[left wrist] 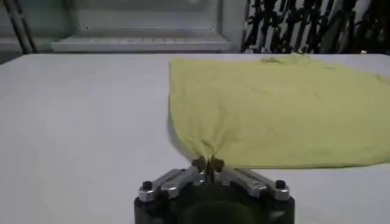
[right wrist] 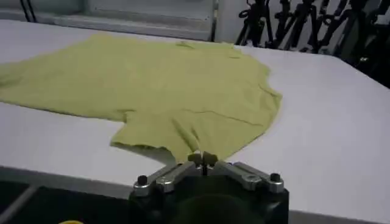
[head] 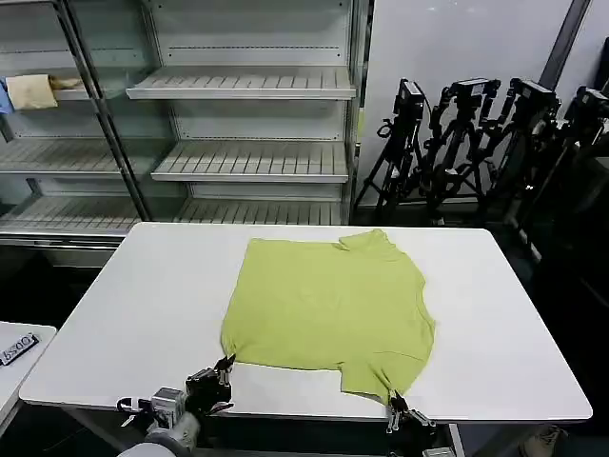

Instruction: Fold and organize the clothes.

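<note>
The clothes are one lime yellow-green T-shirt [head: 328, 305] lying flat on the white table [head: 143, 314], plain side up, with a sleeve toward the near right. My left gripper [head: 225, 365] is shut on the shirt's near left corner at the table's front edge; the cloth [left wrist: 268, 109] puckers into its closed jaws [left wrist: 208, 163]. My right gripper [head: 393, 398] is shut on the hem of the near sleeve, at the shirt's near right. In the right wrist view the fabric [right wrist: 158, 91] gathers into a pinch at that gripper [right wrist: 203, 158].
Bare table surface lies left, right and behind the shirt. Empty metal shelves [head: 247, 124] stand behind the table, a pale yellow cloth [head: 31, 90] on one at far left. Black tripods [head: 476, 143] crowd the back right. A second white surface [head: 19, 352] sits at the near left.
</note>
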Robot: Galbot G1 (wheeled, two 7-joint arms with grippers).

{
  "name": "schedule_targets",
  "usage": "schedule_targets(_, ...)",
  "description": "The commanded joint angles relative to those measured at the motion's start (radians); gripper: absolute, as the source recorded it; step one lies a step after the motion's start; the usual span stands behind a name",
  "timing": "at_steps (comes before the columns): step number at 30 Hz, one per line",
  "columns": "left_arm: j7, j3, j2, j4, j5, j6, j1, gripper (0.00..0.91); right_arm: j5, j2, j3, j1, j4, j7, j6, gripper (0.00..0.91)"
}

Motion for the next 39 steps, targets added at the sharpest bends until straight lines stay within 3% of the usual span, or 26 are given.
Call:
schedule_targets(1,0.002,-0.002,0.001,-0.044,-0.005,-0.022,0.016,0.03,0.003,0.005,-0.007,0.003,0.0,0.003,-0.001,0.0)
schedule_targets(14,-0.023,-0.031,-0.021,-0.227,0.06,-0.068,0.21,0.03,-0.02,-0.031,0.057,-0.13,0.176,-0.016,0.016,0.0)
schedule_targets(22,-0.032,-0.032,-0.049,-0.291,0.097,-0.078,0.325,0.03,0.027,-0.057,0.133,-0.156,0.235,-0.028,0.027,0.0)
schedule_targets(34,-0.017,-0.074,0.001,-0.239,0.03,-0.102,0.194,0.03,0.189,-0.084,0.182,0.029,0.17,-0.021,0.086,0.0)
schedule_targets(39,-0.003,-0.063,0.02,-0.197,0.022,-0.115,0.136,0.03,0.213,-0.107,0.183,0.093,0.124,-0.024,0.092,0.0)
